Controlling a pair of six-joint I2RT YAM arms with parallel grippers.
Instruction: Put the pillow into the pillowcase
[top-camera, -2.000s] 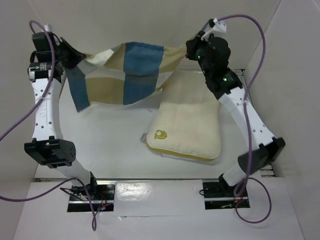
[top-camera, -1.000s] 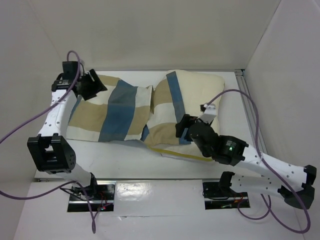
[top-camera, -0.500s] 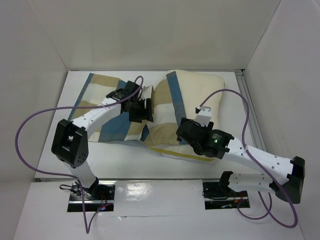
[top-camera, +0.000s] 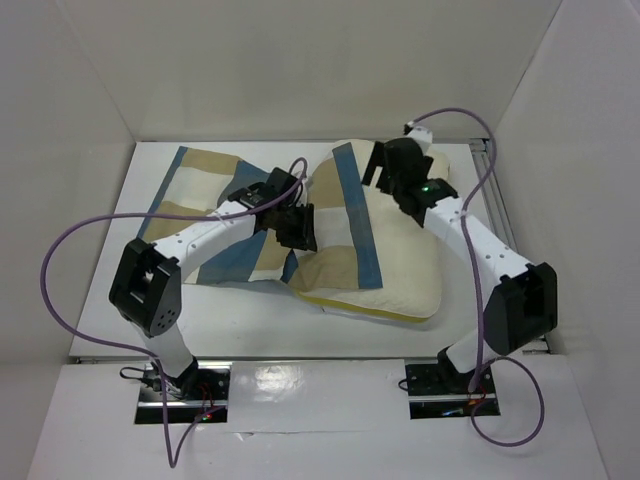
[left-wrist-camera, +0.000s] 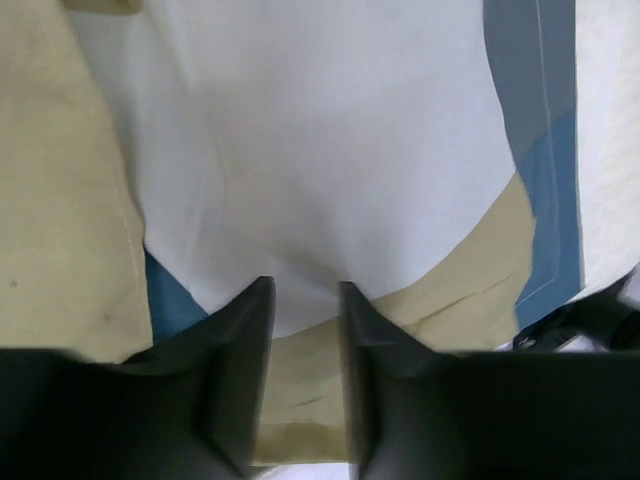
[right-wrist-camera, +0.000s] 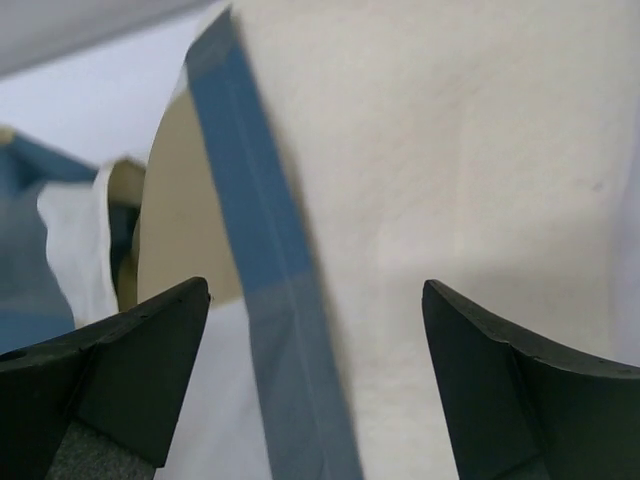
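The cream pillow (top-camera: 410, 260) lies at the right of the table, yellow piping along its near edge. The checked pillowcase (top-camera: 215, 200) lies flat to its left, and its blue-edged end drapes over the pillow's left part. My left gripper (top-camera: 303, 230) points down on that draped cloth. In the left wrist view it (left-wrist-camera: 305, 320) stands open by a narrow gap, with tan and white pillowcase (left-wrist-camera: 300, 150) cloth behind the gap. My right gripper (top-camera: 375, 170) hovers at the pillow's far edge. It (right-wrist-camera: 315, 290) is wide open above the blue edge (right-wrist-camera: 250, 200) and bare pillow (right-wrist-camera: 450, 150).
White walls box in the table (top-camera: 250, 310) on the left, back and right. A metal rail (top-camera: 487, 165) runs along the far right edge. Purple cables (top-camera: 70, 260) loop off both arms. The arm bases (top-camera: 185, 385) sit at the near edge.
My right arm has swung from the pillow's near-middle up to its far edge, jaws widening. My left gripper has shifted slightly right and nearer on the pillowcase, jaws narrowing a little.
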